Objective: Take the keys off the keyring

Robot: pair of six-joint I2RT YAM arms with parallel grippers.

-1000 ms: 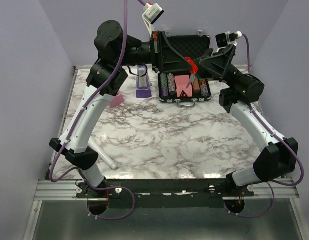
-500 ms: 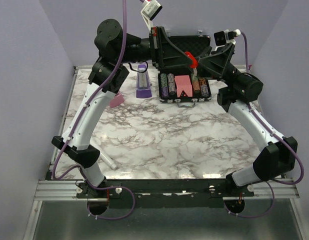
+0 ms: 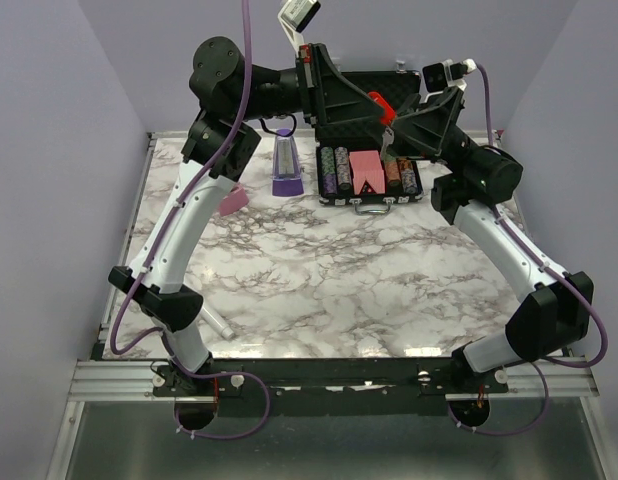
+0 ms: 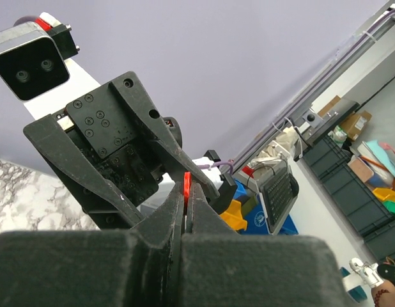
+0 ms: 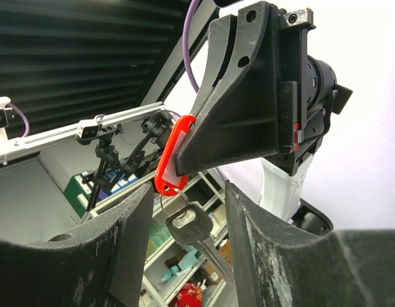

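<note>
1. Left tool, black, two-fingered: clenched on the small red plastic oblong keyring, held in the air over the bench's 12 o'clock edge.
2. Silvery-grey metal keys: hanging at the keyring's 6 o'clock.
3. Right tool: released, one finger on each side of the keys, gaps showing.
4. White marbled bench: open black case at 12 o'clock.

Bare tabletop before chip case
</note>
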